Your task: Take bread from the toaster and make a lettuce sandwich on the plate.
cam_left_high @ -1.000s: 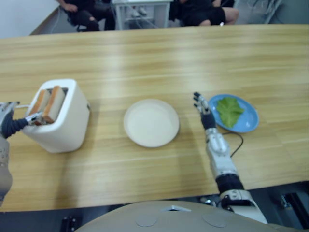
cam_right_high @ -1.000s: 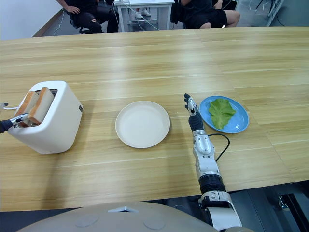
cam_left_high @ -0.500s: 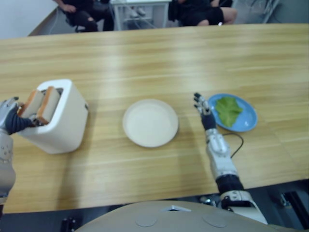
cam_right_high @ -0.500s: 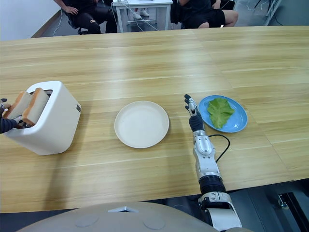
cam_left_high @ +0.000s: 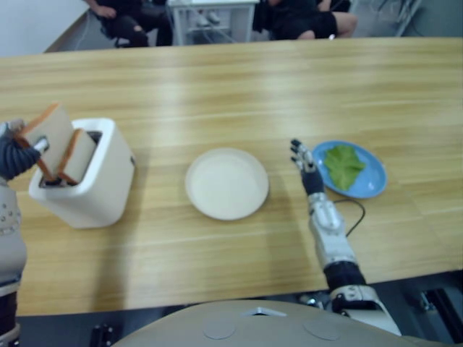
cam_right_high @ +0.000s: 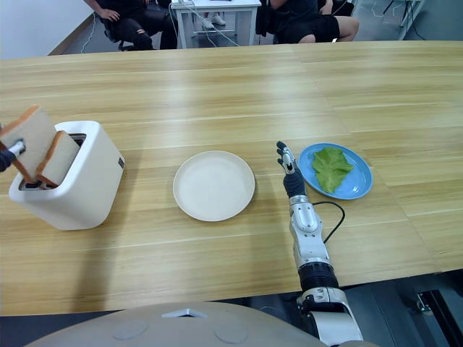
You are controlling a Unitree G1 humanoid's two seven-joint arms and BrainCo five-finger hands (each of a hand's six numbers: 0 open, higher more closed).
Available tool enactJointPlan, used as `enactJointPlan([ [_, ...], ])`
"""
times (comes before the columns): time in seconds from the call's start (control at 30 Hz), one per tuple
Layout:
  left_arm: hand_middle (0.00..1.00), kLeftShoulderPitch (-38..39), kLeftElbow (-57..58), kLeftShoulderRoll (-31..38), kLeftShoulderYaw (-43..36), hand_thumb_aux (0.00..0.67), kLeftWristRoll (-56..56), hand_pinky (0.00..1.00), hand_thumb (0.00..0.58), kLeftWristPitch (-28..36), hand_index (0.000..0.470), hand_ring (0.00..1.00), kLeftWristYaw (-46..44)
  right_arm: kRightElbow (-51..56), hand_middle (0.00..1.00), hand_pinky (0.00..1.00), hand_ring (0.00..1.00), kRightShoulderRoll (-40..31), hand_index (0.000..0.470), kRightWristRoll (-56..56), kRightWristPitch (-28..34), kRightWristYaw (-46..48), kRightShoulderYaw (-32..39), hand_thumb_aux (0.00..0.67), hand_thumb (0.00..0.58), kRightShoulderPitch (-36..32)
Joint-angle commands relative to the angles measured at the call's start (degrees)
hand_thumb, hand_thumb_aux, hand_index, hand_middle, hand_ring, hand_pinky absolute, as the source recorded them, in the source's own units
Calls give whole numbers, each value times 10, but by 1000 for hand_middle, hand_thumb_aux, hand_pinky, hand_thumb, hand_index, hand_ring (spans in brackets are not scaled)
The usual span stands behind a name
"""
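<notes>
We reckon this is an office or lab-type mtg rm. There's one long wood-laminate bench point(cam_right_high: 217, 87), like a conf table. Behind it stands a small white table point(cam_right_high: 217, 6) w/ cables point(cam_right_high: 189, 22) trailing underneath. Beyond is plain grey floor point(cam_right_high: 441, 18) and a bare white wall point(cam_right_high: 29, 22).

Toaster point(cam_right_high: 79, 188) left, plate point(cam_right_high: 213, 185) centre, lettuce point(cam_right_high: 331, 168) on dish point(cam_right_high: 362, 189) right — right hand point(cam_right_high: 289, 170) beside dish.
</notes>
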Motion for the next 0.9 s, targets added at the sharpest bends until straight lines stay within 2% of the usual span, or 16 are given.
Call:
enactJointPlan([
  [0.03,1000,-25,-43,-17,82,670,-14,1000,580,-24,460,1000,60,0,0,0,0,1,0,3,9,1,0,0,0,5],
  [0.1,1000,-38,-72,-20,133,670,-17,1000,580,-39,460,1000,88,1,0,0,0,2,0,3,9,1,0,0,0,5],
  [0.2,1000,-48,-110,-24,169,670,-12,1000,580,-77,460,1000,123,1,0,0,0,3,0,3,9,0,1,0,0,6],
  [0.37,1000,-83,-161,-45,130,670,-52,1000,580,-138,460,1000,135,5,0,0,0,8,0,0,9,-4,3,0,0,5],
  [0.5,1000,-121,-173,-102,28,670,-121,1000,580,-150,460,1000,114,10,0,0,0,11,0,-1,9,-5,3,0,0,1],
  [0.73,1000,-138,-116,-256,-230,670,-189,1000,580,-148,460,1000,62,13,0,0,0,10,0,-1,10,-4,3,0,0,-2],
  [0.9,1000,-126,-18,-344,-332,670,-254,1000,580,-135,460,1000,23,18,0,0,0,7,0,0,10,-5,0,0,0,-2],
])
